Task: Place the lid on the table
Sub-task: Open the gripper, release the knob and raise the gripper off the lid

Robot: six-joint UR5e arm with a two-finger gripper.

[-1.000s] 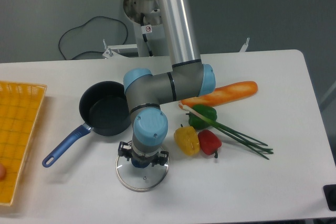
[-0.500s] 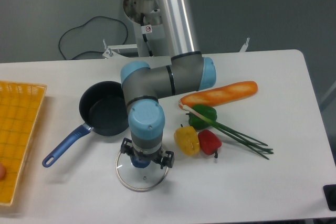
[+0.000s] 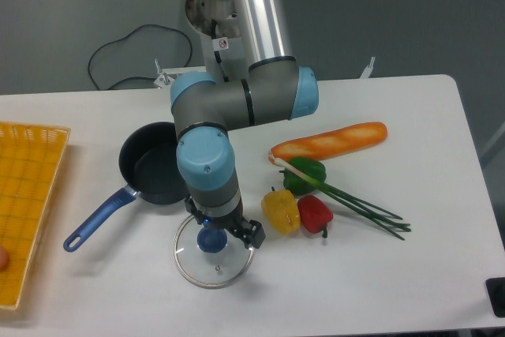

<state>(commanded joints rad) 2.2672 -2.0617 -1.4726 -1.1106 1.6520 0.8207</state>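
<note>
The round glass lid (image 3: 215, 266) with its blue knob lies flat on the white table (image 3: 379, 274), in front of the dark saucepan (image 3: 154, 170). My gripper (image 3: 223, 222) hangs just above the lid. Its jaws stand apart, the knob shows free below them, and nothing is held. The wrist covers the lid's far edge.
A yellow woven tray (image 3: 28, 187) sits at the left edge. Right of the lid lie a yellow pepper (image 3: 280, 209), a red pepper (image 3: 314, 212), a green pepper (image 3: 306, 173), green onions (image 3: 363, 209) and a baguette (image 3: 331, 141). The saucepan's blue handle (image 3: 99, 217) points front-left.
The gripper has let go of the knob, risen off the lid and swung slightly left. The blue knob now shows below it. The lid stays flat on the table.
</note>
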